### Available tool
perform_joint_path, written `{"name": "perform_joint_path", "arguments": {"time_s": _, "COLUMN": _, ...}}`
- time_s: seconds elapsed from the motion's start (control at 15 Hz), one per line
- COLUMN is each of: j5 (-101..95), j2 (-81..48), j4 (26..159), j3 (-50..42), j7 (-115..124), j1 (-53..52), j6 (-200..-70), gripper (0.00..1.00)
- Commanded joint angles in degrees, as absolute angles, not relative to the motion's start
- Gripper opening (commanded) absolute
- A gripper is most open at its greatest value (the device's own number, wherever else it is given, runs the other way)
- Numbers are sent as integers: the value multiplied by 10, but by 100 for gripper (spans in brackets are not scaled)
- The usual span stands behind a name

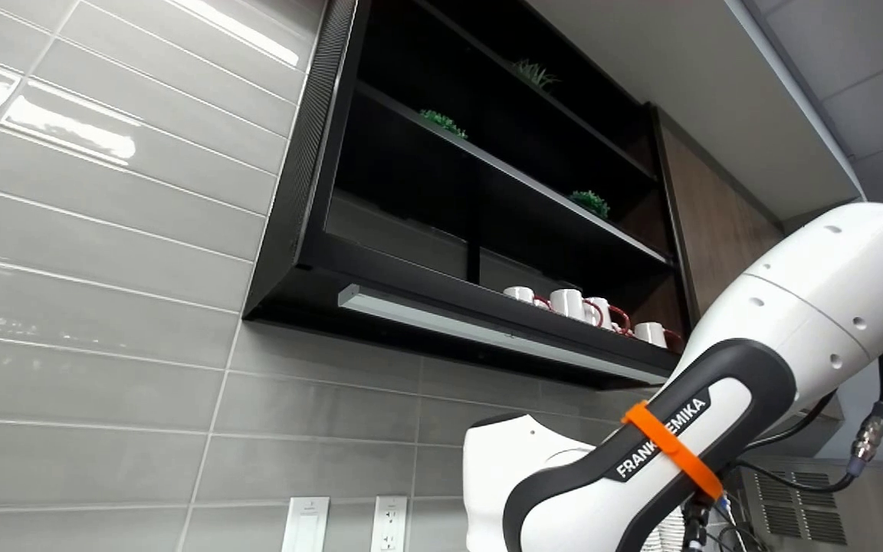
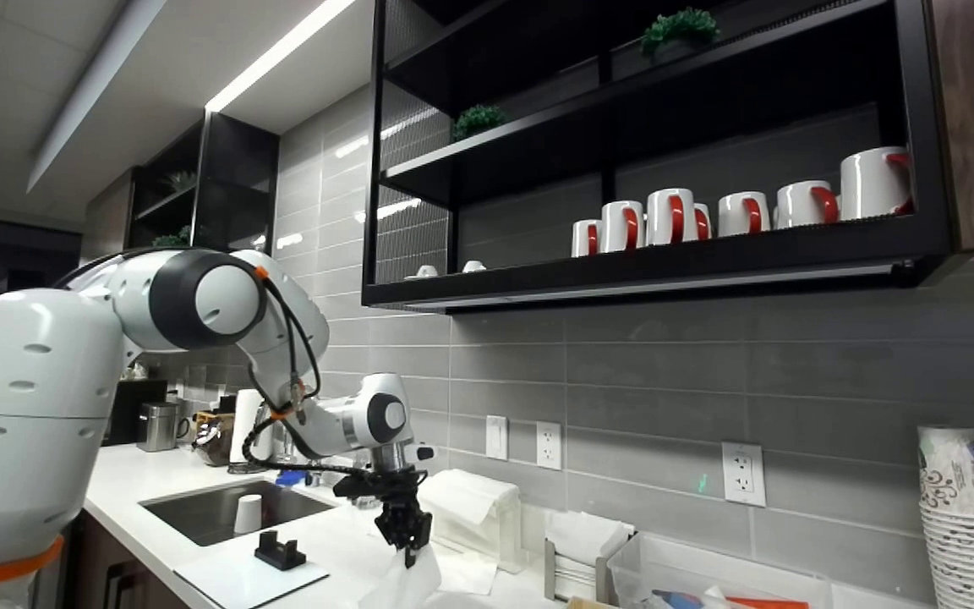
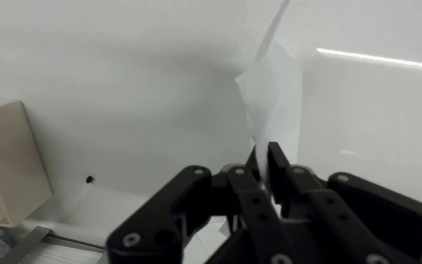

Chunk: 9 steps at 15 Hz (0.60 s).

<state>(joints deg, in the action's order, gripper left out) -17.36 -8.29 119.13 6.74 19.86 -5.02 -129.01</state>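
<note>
- Black hand (image 3: 263, 156) sits nearest the wrist camera, toward 6 o'clock, fingers together, clamped on a white paper sheet (image 3: 278, 95).
- Sheet looks thin and creased; runs from the fingertips toward 12 o'clock in the wrist view. In an exterior view it hangs below the hand at 6 o'clock. Can't tell if its lower end touches the worktop (image 2: 119, 469).
- Tan box (image 3: 17, 165) at 9 o'clock from the hand, wrist view, well apart.
- White arm (image 2: 30, 406) shows in both exterior views, with an orange band (image 1: 671, 451) around it.
- Clock positions below: from the hand, in an exterior view.
- 2 o'clock, near: clear box (image 2: 508, 531) with white paper.
- 3 o'clock: napkin holder (image 2: 549, 568), then clear bin (image 2: 632, 565) with mixed items, then a tall stack of paper cups (image 2: 973, 541), well apart.
- 9 o'clock: black block (image 2: 280, 551) on a white board (image 2: 238, 582).
- Between 9 and 10: sink (image 2: 288, 505), white cup (image 2: 248, 513) in it.
- 1 o'clock, high up: black shelf unit (image 2: 664, 264); white mugs (image 2: 669, 218) with red handles in a row, green plants (image 2: 478, 121) one shelf above.
</note>
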Motion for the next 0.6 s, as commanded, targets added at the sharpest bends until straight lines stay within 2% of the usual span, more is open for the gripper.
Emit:
{"name": "perform_joint_path", "arguments": {"time_s": 0.0, "j5": -194, "j2": -131, "j4": 1136, "j3": 46, "j7": 234, "j1": -69, "j6": -1251, "gripper": 32}}
{"name": "perform_joint_path", "arguments": {"time_s": 0.27, "j5": -172, "j2": -142, "j4": 1086, "j3": 36, "j7": 248, "j1": -78, "j6": -1178, "gripper": 61}}
{"name": "perform_joint_path", "arguments": {"time_s": 0.53, "j5": -130, "j2": -127, "j4": 1021, "j3": 37, "j7": 257, "j1": -75, "j6": -1038, "gripper": 92}}
